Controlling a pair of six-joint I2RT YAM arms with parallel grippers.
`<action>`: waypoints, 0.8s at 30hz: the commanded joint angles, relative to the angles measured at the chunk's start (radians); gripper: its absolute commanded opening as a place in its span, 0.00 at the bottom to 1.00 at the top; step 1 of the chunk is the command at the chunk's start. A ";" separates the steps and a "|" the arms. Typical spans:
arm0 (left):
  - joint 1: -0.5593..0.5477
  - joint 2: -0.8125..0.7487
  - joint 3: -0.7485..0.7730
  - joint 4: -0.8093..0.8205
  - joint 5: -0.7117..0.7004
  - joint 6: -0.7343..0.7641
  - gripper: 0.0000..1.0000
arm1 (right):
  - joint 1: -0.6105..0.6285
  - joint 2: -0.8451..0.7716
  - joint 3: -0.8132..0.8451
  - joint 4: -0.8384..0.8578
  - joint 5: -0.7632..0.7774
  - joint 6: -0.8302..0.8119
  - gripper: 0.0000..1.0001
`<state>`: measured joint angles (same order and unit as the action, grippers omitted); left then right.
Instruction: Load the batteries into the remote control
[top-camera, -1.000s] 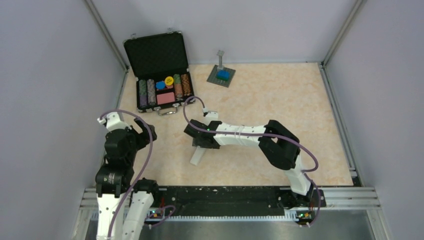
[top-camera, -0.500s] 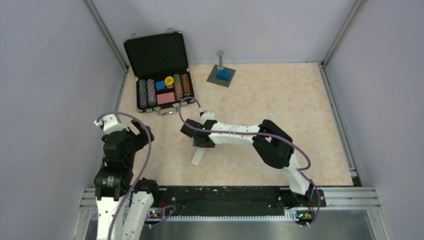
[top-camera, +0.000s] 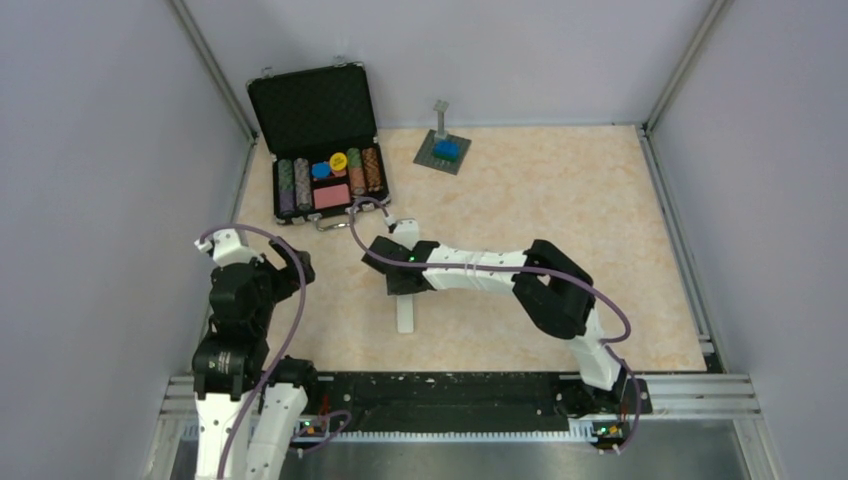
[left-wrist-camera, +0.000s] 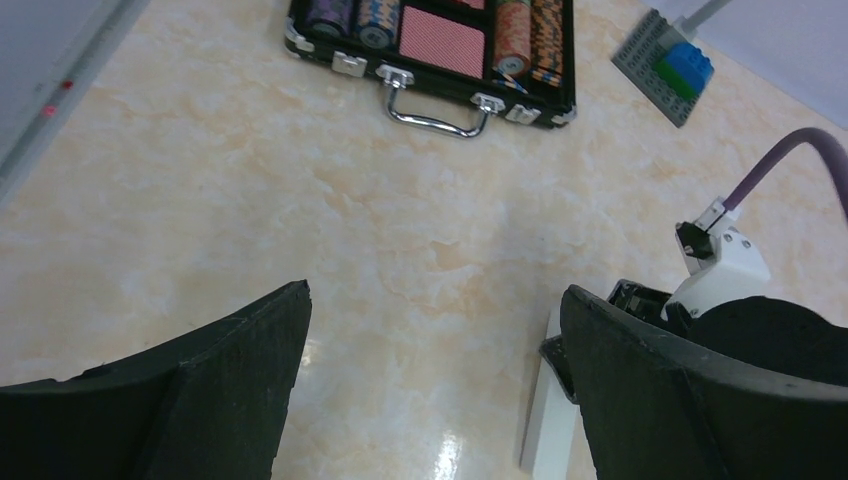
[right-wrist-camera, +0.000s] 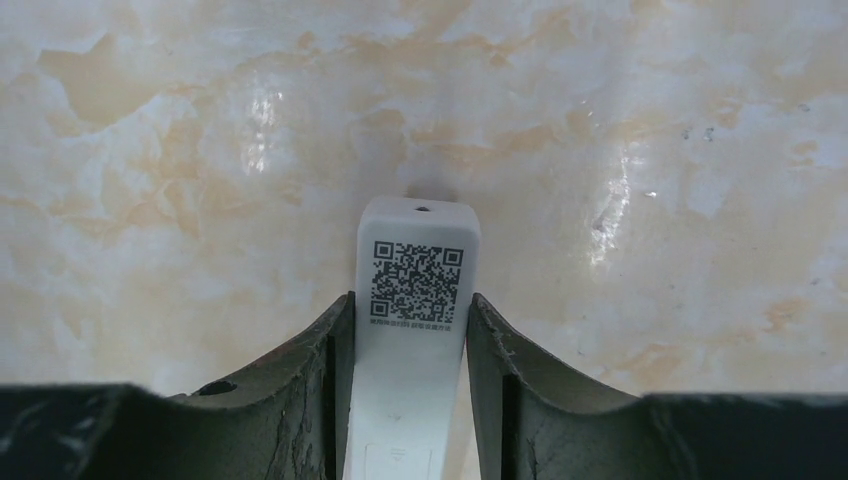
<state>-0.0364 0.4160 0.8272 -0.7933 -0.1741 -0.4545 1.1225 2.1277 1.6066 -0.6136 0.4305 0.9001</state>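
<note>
Squeezing in on the remote, the right gripper has swung it straight.
Jaws pinch its sides, so it's held for loading; left gripper gapes wide.

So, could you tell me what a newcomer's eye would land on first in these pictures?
Most likely the white remote control at the middle of the table, lying back up with a QR label, the right gripper closed against its two long sides. Next, the open black case of coloured chips at the far left corner. The left gripper hangs wide open at the near left.
</note>
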 joint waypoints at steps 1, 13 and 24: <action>-0.002 -0.016 -0.049 0.107 0.110 -0.068 0.99 | -0.033 -0.206 -0.072 0.144 -0.057 -0.168 0.33; -0.002 0.014 -0.125 0.417 0.633 -0.115 0.99 | -0.197 -0.520 -0.134 0.263 -0.324 -0.362 0.32; -0.013 0.255 -0.122 0.859 1.194 -0.384 0.99 | -0.224 -0.625 -0.018 0.374 -0.707 -0.389 0.32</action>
<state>-0.0391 0.6048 0.6926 -0.1749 0.8059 -0.7101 0.8993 1.5703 1.5196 -0.3595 -0.0914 0.5117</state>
